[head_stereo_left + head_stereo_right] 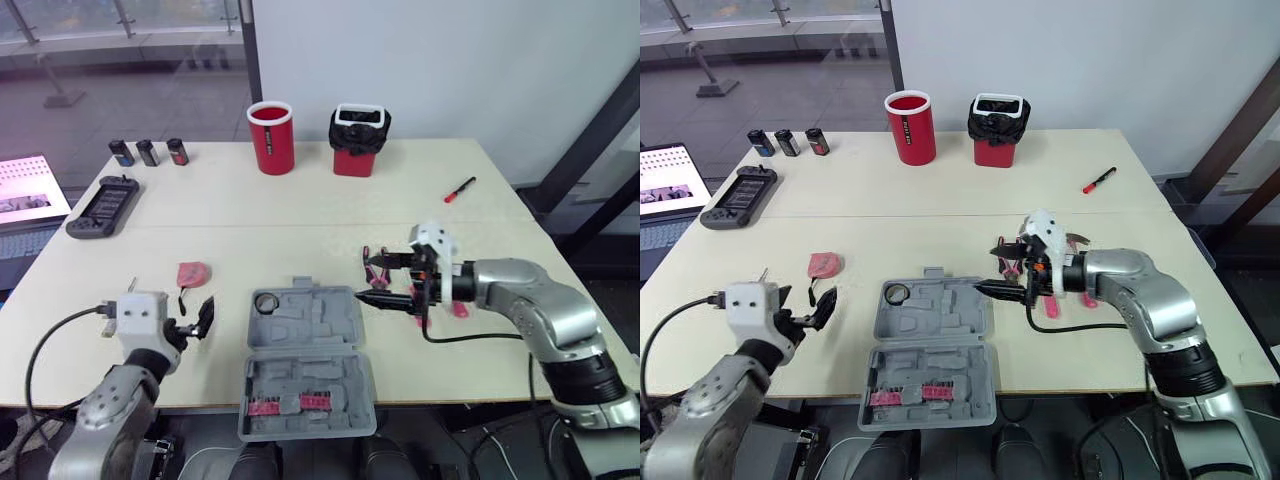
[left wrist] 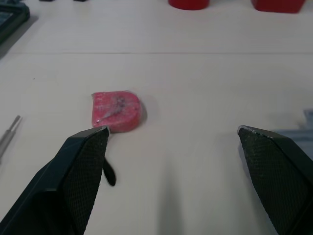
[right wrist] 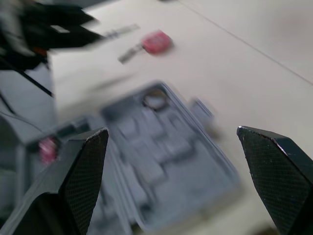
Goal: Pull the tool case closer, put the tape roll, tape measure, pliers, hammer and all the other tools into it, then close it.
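Tool case (image 1: 305, 335), grey, lying open just beside right gripper (image 1: 366, 280), spread and empty; tape measure (image 2: 116, 111), pink, on worktop (image 1: 300, 200) just ahead of left gripper (image 2: 172, 129), likewise spread.

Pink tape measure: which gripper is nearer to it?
Left. The left gripper is close beside the tape measure; the right gripper is at the tool case's other side.

Left tool (image 1: 198, 318) and right tool (image 1: 372, 280) both gape wide, arms extended.
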{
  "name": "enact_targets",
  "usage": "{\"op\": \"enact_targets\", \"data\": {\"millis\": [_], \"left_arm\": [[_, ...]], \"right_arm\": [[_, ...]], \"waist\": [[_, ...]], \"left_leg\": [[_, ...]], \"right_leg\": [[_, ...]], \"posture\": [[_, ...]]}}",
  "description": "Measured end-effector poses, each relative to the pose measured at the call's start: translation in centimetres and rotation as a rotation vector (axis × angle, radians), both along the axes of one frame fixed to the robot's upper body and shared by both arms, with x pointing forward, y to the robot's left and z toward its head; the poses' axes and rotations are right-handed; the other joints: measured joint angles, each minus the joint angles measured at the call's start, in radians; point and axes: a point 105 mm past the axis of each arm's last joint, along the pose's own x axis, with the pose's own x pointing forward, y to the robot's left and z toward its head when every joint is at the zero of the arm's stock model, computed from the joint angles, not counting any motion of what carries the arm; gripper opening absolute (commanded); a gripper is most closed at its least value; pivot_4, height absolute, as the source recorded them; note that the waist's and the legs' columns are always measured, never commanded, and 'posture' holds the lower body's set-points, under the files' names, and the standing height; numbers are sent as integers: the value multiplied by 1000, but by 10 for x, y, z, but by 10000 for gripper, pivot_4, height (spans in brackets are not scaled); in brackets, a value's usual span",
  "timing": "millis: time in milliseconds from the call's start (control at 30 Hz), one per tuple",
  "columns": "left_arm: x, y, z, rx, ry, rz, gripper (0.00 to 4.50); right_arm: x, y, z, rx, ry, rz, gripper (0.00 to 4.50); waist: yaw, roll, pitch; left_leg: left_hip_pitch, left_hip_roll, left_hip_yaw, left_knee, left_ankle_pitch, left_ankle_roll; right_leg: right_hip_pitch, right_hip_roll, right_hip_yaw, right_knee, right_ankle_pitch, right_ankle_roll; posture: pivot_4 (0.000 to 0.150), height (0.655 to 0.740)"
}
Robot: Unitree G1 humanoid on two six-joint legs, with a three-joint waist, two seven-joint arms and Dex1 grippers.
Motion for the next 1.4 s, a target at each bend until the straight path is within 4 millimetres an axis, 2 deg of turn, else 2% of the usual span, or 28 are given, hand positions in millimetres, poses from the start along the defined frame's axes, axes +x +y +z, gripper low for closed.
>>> {"op": "enact_targets", "data": {"millis": [67,167,267,467,767,867,1067,1100,1400], "left_arm": [[12,4,-1,5,-10,23,44135],[29,13,-8,3,-4,54,44135],[39,25,-22,-4,22,88,44135],[46,44,-39,6,51,112,44135],[54,50,-65,-11,79,98,44135],[57,50,-76,-21,85,92,35780],[67,50,-77,-28,43,76,4298],[67,51,-77,-28,40,78,347],[61,50,-78,-25,31,62,347]], "right_arm": [[-4,10,18,10,-26,47,45000],[-9,17,30,17,-23,89,45000],[-12,18,30,20,8,102,45000],[-11,13,30,8,-7,96,45000],[-11,7,30,-17,-41,85,45000],[-15,8,34,-24,-58,99,45000],[-15,12,42,-28,-76,105,45000],[-15,11,42,-30,-72,102,45000],[-14,10,38,-56,-53,77,45000]], "waist": [[0,0,0],[1,0,0],[0,0,0],[-1,0,0],[0,0,0],[0,0,0],[4,0,0],[4,0,0],[1,0,0]], "left_leg": [[0,0,-1,0,0,0],[0,0,-1,-1,0,0],[0,0,-1,0,0,0],[0,0,-1,-1,0,0],[0,0,-1,-1,0,0],[0,0,-1,-1,0,0],[0,0,-1,-1,0,0],[0,0,-1,-1,0,0],[0,0,-1,-1,0,0]], "right_leg": [[0,0,0,0,0,0],[0,0,-1,0,0,0],[0,0,-1,0,0,0],[0,0,-1,0,0,0],[0,0,-1,0,0,0],[0,0,-1,0,0,0],[0,0,-1,-1,0,1],[0,0,-1,-1,0,1],[0,0,-1,0,0,1]], "posture": [[1500,7400],[1500,7400],[1500,7400],[1500,7400],[1500,7400],[1500,7400],[1500,7400],[1500,7400],[1500,7400]]}}
